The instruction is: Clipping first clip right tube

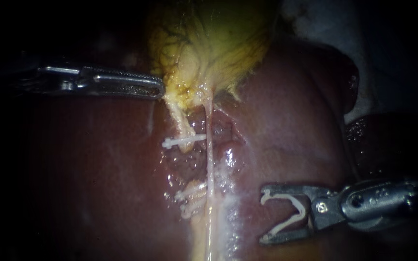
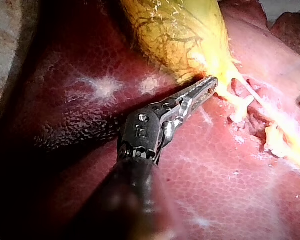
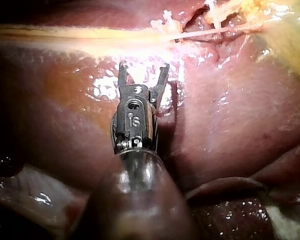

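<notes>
The yellow gallbladder lies on the dark red liver. Two tubes run down from it. The left tube carries a white clip, with two more clips lower down. The right tube is a thin pale strand with no clip on it. My right instrument sits to the right of that tube, apart from it. Its jaws stand wide apart around an open white clip and face the tube. My left instrument has its jaws together at the gallbladder's edge, pinching it.
Wet, glistening raw tissue lies around both tubes. In the right wrist view the right tube runs crosswise ahead of my right instrument. A pale cloth shows beyond the liver at the upper right.
</notes>
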Action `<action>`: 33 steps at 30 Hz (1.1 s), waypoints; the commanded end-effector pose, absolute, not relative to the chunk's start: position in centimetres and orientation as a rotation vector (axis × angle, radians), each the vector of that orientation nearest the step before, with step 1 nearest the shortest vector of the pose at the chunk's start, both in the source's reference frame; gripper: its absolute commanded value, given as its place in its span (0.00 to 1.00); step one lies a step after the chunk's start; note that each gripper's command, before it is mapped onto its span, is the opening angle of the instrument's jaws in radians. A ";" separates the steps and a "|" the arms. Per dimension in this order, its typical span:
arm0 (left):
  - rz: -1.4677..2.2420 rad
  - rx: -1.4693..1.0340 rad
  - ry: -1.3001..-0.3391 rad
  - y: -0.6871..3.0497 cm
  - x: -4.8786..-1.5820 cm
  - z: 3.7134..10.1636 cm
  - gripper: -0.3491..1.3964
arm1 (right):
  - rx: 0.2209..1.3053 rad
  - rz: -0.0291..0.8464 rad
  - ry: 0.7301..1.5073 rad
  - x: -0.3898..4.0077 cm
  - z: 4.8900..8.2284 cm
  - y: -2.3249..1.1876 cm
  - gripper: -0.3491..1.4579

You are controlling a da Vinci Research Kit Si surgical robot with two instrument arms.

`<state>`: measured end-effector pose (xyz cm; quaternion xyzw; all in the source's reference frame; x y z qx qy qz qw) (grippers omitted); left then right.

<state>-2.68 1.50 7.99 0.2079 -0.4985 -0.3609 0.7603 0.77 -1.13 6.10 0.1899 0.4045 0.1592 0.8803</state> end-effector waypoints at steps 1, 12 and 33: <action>-0.786 0.453 -1.085 1.51 -2.68 7.98 0.00 | 0.398 0.337 0.842 0.77 6.10 -1.13 0.52; -0.791 0.464 -1.083 1.65 -2.48 7.75 0.00 | 0.400 0.343 0.840 0.77 6.10 -1.13 0.52; -0.813 0.404 -1.110 1.94 -2.08 7.22 0.00 | 0.400 0.344 0.840 0.77 6.13 -1.11 0.52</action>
